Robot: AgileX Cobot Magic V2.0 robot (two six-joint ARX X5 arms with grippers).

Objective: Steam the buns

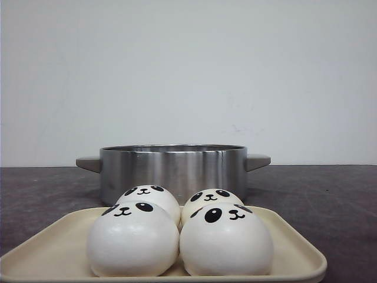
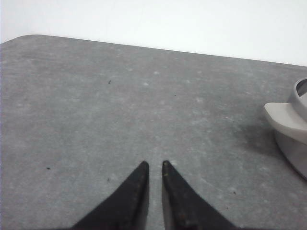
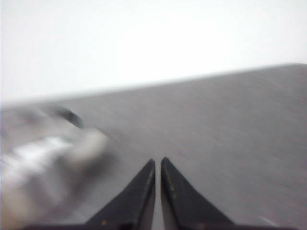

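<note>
Front view: four buns (image 1: 179, 227) sit bunched on a cream tray (image 1: 297, 250) just before the steel pot (image 1: 172, 171), no hand visible. Left wrist: left hand (image 2: 154, 165) clenched, empty, over bare bench (image 2: 120, 105) beside the pot handle (image 2: 283, 120). Right wrist: blurred, right hand (image 3: 158, 161) clenched, empty, near the pot; touching buns risk a grab nudging a neighbour.

We see the four buns (image 1: 179, 227) packed touching on the cream tray (image 1: 297, 250), so no gap between them admits fingers; only their tops and outer sides lie open. Just behind stands the steel pot (image 1: 174, 168), its mouth uncovered, grey handles jutting both ways. Bare worktop (image 1: 330, 194) runs free on either side of pot and tray
</note>
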